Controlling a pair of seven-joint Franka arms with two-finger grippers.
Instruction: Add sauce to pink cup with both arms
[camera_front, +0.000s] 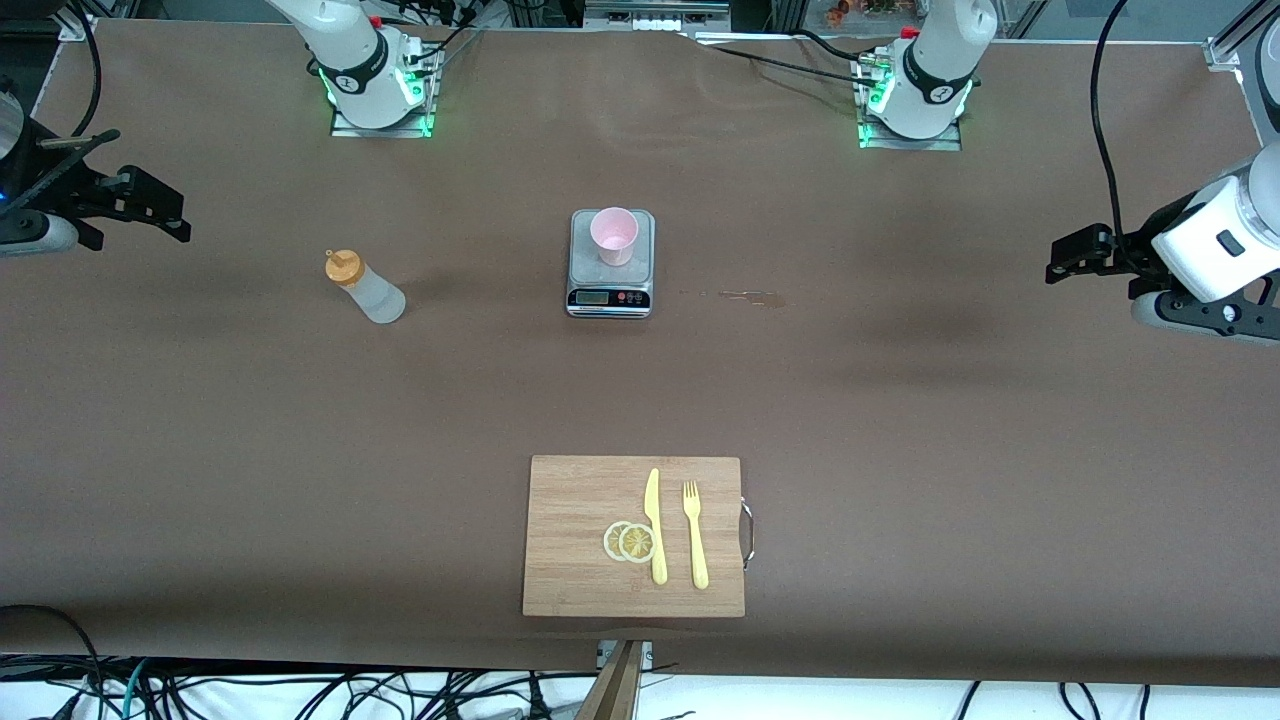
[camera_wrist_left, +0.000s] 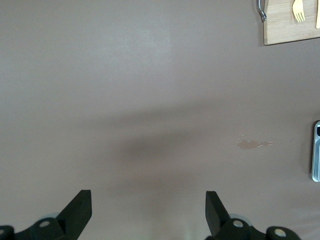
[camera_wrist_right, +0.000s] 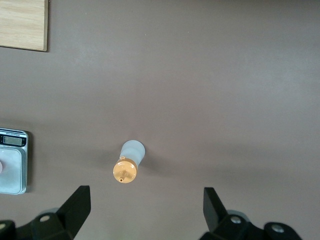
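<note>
The sauce bottle, frosted white with an orange cap, stands upright on the table toward the right arm's end. It also shows in the right wrist view as the bottle, seen from above. The pink cup stands on a small silver kitchen scale at mid-table. My right gripper hangs open and empty above the table's end, apart from the bottle; its jaws stand wide. My left gripper hangs open and empty above the other end, over bare table.
A wooden cutting board lies nearer to the front camera than the scale, carrying a yellow knife, a yellow fork and two lemon slices. A small brown stain marks the table beside the scale, toward the left arm's end.
</note>
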